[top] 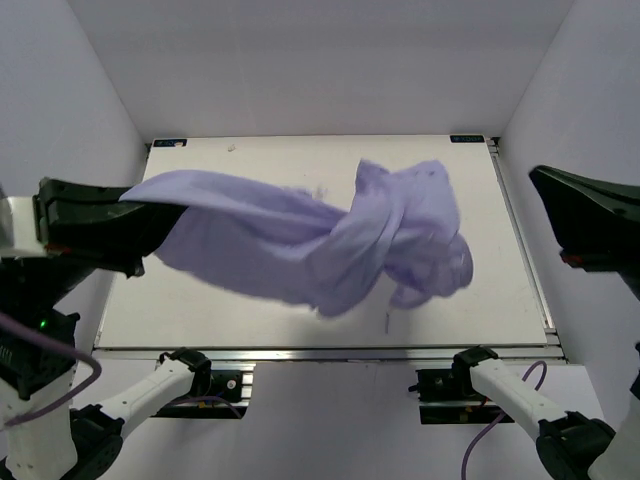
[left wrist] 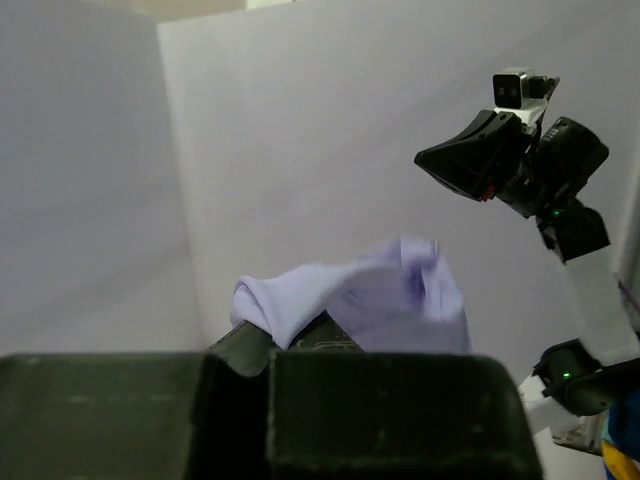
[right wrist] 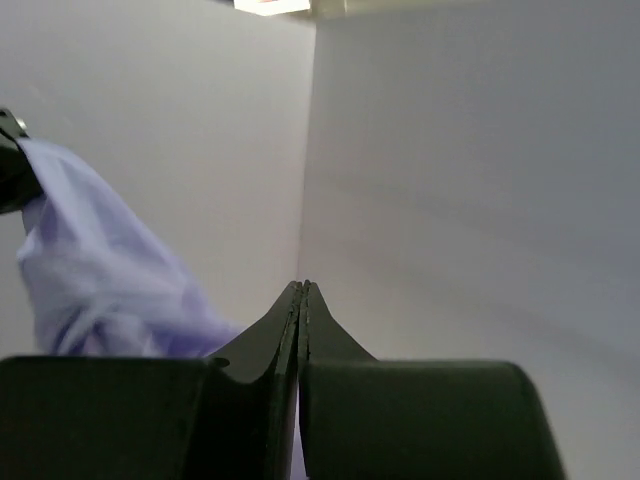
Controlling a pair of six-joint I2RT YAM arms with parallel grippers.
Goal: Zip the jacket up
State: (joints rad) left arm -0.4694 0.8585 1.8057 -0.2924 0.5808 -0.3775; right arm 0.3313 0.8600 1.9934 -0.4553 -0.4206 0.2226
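- Top external view: the thin lavender-purple fabric jacket (top: 330, 235) stretches across the white surface (top: 270, 160). It runs from the middle left of the frame to a twisted, bunched mass right of centre.
- Its long axis lies left to right, sagging slightly toward the bottom of the frame in the middle.
- The cloth looks blurred, and the left end is lifted off the surface.
- The left hand (top: 135, 225), a black two-finger hand at the middle left, has that raised end draped over its tip.
- In the left wrist view, the fabric (left wrist: 370, 300) bunches right at the fingertips of this hand (left wrist: 275, 350). I judge the fingers clamped on the jacket, though the cloth hides the pinch itself.
- The right hand (top: 540, 178) hangs at the right edge of the frame, apart from the cloth and holding nothing.
- The right wrist view shows its fingers pressed together (right wrist: 302, 295), with the jacket (right wrist: 90, 280) off in the left of that frame.
- The bunched end lies to the frame-left of the right hand, which is the nearer arm to it. The left hand already has the far end.
- No zipper, hem or collar can be made out, so the garment probably needs spreading flat before any zipping can begin.
- The task seems to be at an early stage.
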